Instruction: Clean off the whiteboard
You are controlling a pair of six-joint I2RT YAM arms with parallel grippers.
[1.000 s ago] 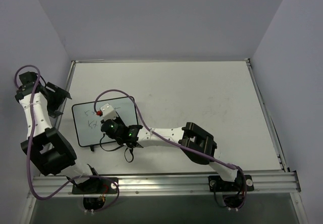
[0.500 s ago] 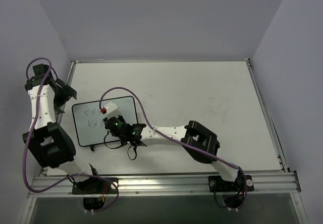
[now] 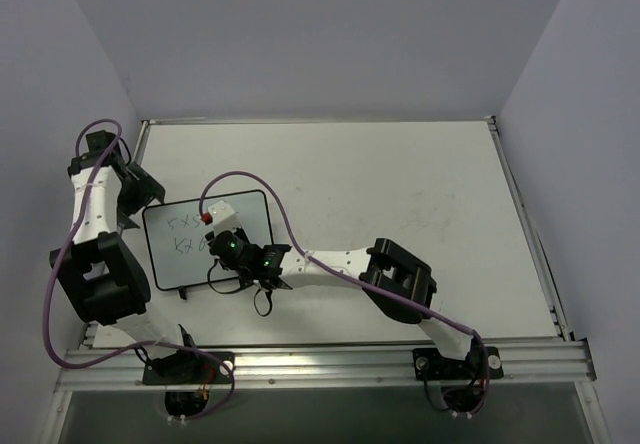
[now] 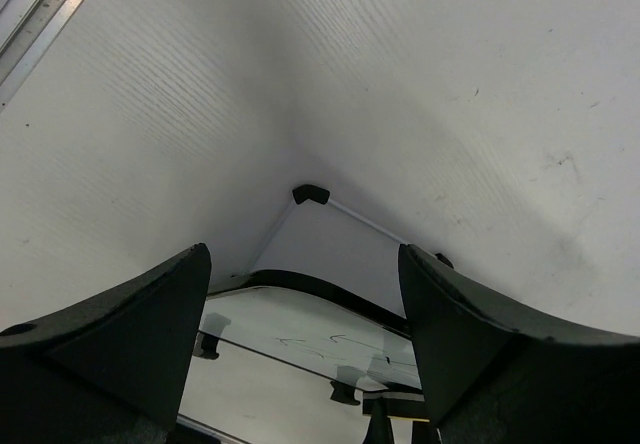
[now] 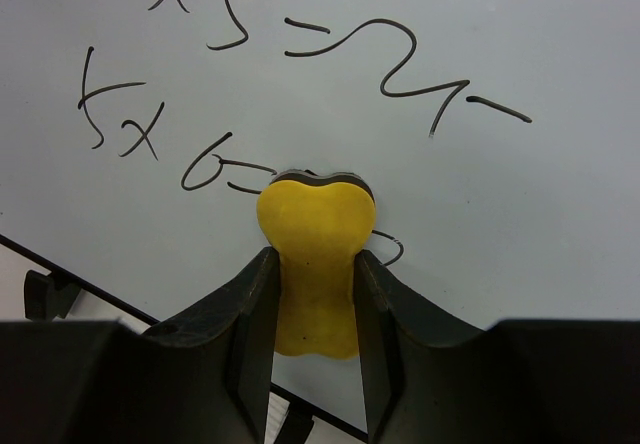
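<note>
right pincer point(image 5: 315, 264) is clamped tight on a yellow block point(image 5: 312, 224), one finger on each side of its narrow waist. the block's dark-edged far end sits down on the whiteboard point(image 5: 500, 214), right on the tail of the lower line of black handwriting point(image 5: 300, 34). two lines of scrawl are unwiped across the glossy face, most of it beyond and to the left of the block in the wrist view.

from overhead, the whiteboard point(image 3: 170, 256) lies flat on the surface point(image 3: 400, 184), over on the left side and nearer the arms than the back wall, tilted a little off square. its small black feet point(image 3: 182, 292) poke out of the near edge. the right arm reaches across from its base, and the right pincer point(image 3: 214, 236) is over the middle of the board with the writing point(image 3: 185, 226) just to its left.

left pincer point(image 3: 143, 196) hangs at the board's far left corner with its jaws spread wide and nothing between them. its own camera looks down between the fingers, left pincer point(image 4: 305, 254), and there's the whiteboard point(image 4: 340, 249) right below and just ahead, a black rounded corner showing in the gap. i can't tell whether those fingers touch the frame or float just above it.
</note>
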